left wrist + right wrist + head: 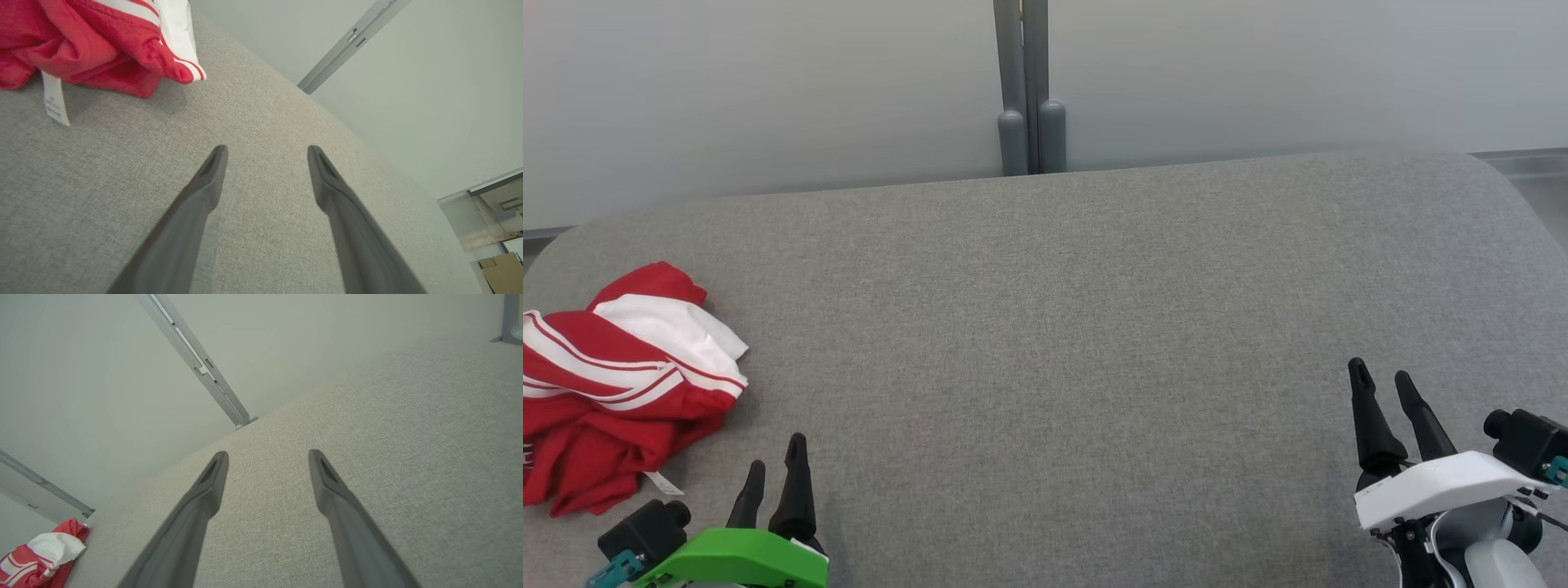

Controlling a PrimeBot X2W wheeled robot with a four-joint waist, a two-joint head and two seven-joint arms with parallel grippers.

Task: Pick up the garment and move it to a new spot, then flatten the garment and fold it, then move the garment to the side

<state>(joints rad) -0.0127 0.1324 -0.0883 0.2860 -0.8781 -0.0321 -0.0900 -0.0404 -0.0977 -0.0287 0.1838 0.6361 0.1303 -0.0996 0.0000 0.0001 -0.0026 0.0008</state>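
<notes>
1. Green-shelled left gripper (776, 452) hangs over the near left part of the bench (1054, 327), jaws spread wide with nothing between them.
2. White-shelled right gripper (1379, 369) is over at the near right, jaws spread too, just bare grey fabric under it.
3. Red and white garment (613, 384) lies crumpled in a heap on the bench's left side, near the left gripper but not touching it, with its white tag (663, 483) poking out toward the gripper.
4. Further back, a grey post (1029, 106) stands against the pale wall (768, 82) behind the bench.
</notes>
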